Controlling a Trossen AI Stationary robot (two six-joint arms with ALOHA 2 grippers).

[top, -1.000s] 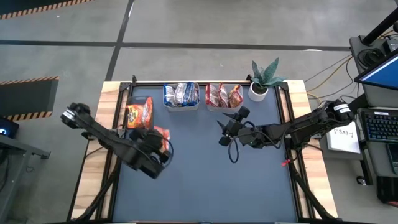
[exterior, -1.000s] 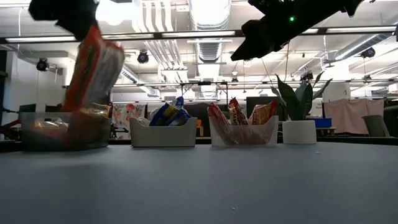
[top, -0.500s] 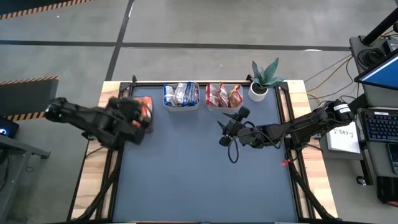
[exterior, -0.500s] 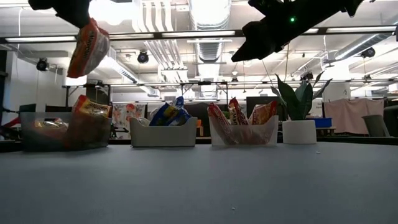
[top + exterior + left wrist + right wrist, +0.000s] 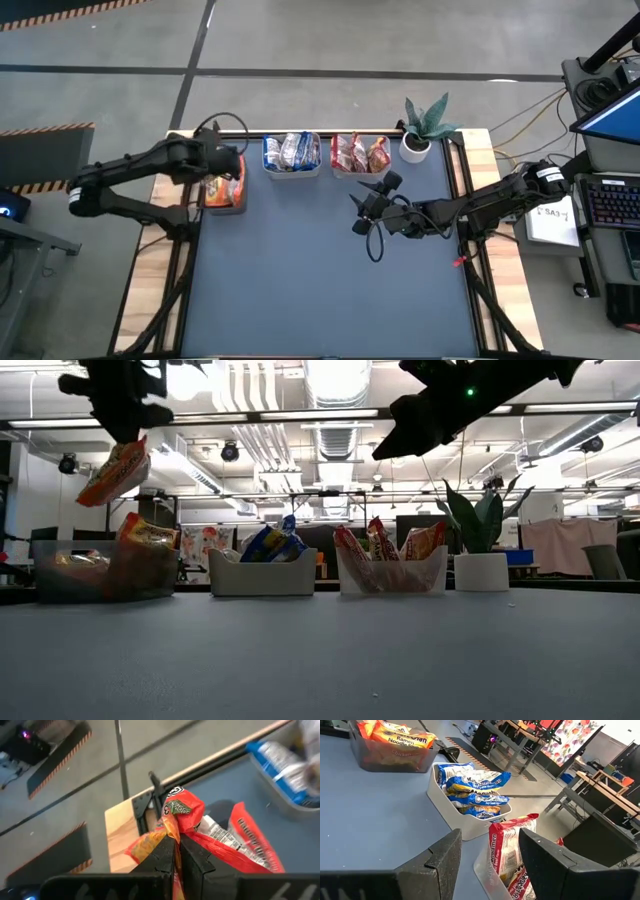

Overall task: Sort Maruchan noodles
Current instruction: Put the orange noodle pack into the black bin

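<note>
Nearly done: blue packets (image 5: 291,151) binned, red packets (image 5: 360,152) binned, mat bare. Left gripper (image 5: 122,435) pinches last orange packet (image 5: 115,471) above dark tub (image 5: 100,569). Right gripper (image 5: 366,205) spread, idle mid-table.

You have two dark, jointed arms; the right pincer (image 5: 364,206) trails a looped black cable, with a green light glowing on its underside.

There are 3 tubs (image 5: 291,168) of noodle packets (image 5: 292,150), 1 potted plant (image 5: 424,125) and 2 robot arms (image 5: 140,175).
</note>
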